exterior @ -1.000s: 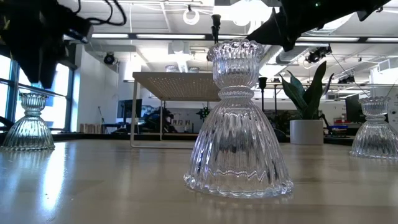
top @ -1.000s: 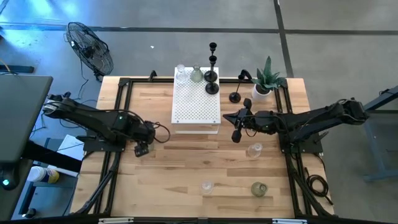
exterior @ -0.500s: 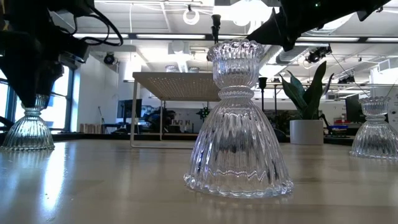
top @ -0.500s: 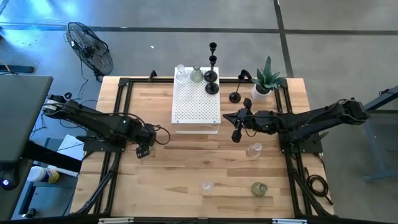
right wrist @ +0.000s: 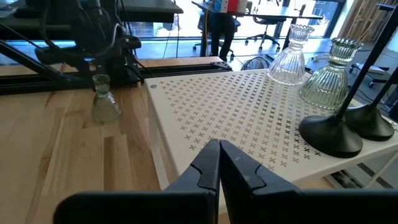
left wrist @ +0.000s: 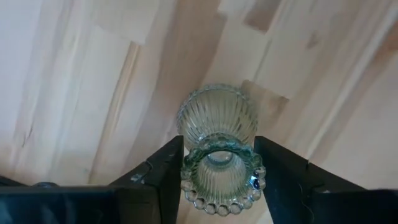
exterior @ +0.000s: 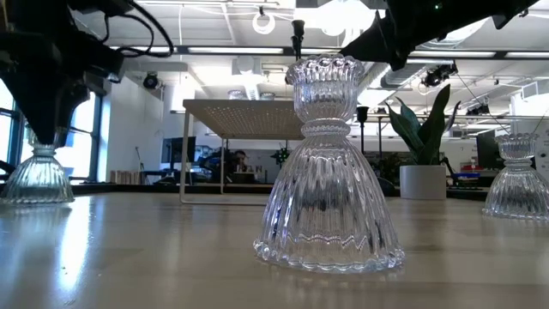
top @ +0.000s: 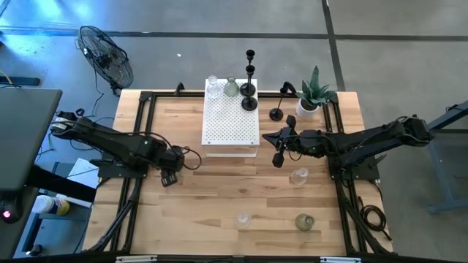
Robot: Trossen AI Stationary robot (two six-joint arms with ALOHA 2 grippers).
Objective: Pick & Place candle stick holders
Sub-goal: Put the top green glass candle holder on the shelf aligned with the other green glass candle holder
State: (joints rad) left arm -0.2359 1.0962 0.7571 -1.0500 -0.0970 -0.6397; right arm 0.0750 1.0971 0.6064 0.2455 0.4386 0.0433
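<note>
Left wrist view: greenish glass holder (left wrist: 219, 152) upright on bare wood, its beaded rim between the two dark fingers (left wrist: 165, 180); fingers right beside the rim on both sides, contact not clear enough to call a grip.
Left gripper (top: 170, 175): low over the left half of the table (top: 175, 212), in front of the white box, set around the greenish glass holder; part closed, hold uncertain.
Right gripper (top: 278, 156): clenched, fingertips pressed together, holding nothing; hanging just beside the right edge of the white box.
White box (top: 229, 120): perforated top, at the back middle of the table.
On the box, back edge: clear glass holder (top: 213, 85), pale green glass holder (top: 231, 88), and two black stemmed holders (top: 249, 93) at the back right corner.
Black holder off the box (top: 276, 113): short, on the wood between the box and the potted plant.
Potted plant (top: 314, 93): green spiky leaves, white pot, back right corner.
Front right of the table: clear glass holder near the right arm (top: 299, 176), another clear one at the front middle (top: 243, 218), a greenish one standing beside it to the right (top: 304, 221).
Low view: ribbed clear glass holder (exterior: 330, 172) standing upright, filling the middle; another glass holder at the far left under the dark gripper (exterior: 39, 167), a third at the far right (exterior: 517, 176).
Fan (top: 107, 57): on the floor beyond the back left corner.
</note>
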